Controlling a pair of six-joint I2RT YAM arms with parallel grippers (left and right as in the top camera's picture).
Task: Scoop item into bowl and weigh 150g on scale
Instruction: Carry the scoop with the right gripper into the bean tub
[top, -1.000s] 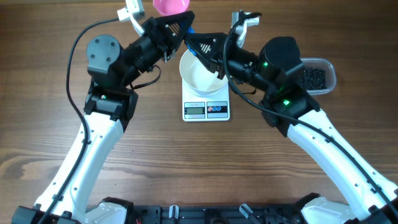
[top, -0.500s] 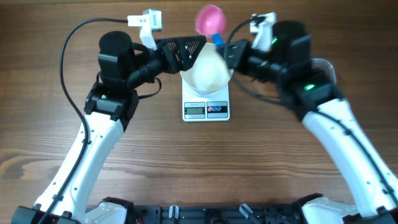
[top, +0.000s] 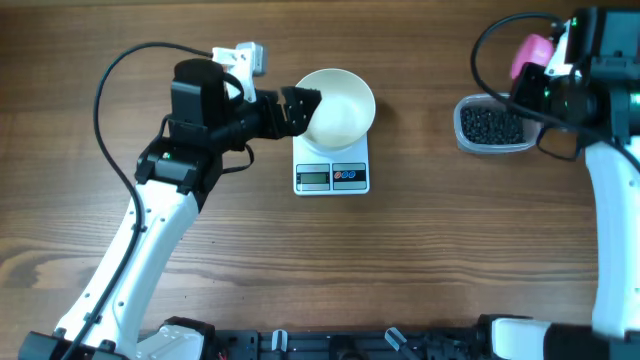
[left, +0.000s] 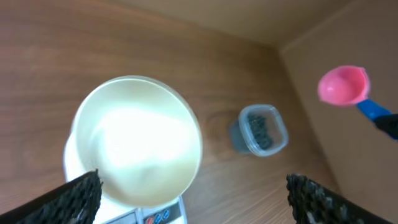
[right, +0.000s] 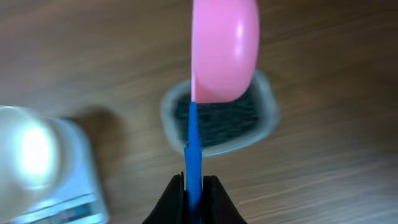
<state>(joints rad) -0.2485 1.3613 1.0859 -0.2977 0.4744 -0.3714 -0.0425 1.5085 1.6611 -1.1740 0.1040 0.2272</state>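
Observation:
The white bowl (top: 338, 105) stands empty on the scale (top: 333, 172) in the middle of the table. My left gripper (top: 303, 108) is open at the bowl's left rim; in the left wrist view its fingers (left: 71, 196) stand wide apart with the bowl (left: 137, 149) between and below them. My right gripper (right: 194, 186) is shut on the blue handle (right: 193, 146) of a pink scoop (right: 225, 50), which hangs above the tub holding the item (top: 490, 124), a dark heap of black pellets.
The clear plastic tub (top: 492, 130) sits to the right of the scale, on the wooden table (top: 420, 260). The pink scoop (top: 531, 49) hovers over the tub's far right side. A plain tan wall (left: 348, 37) rises behind the table.
My right arm has swung right with the pink scoop, from above the bowl to over the tub. My left gripper has opened and dropped beside the bowl.

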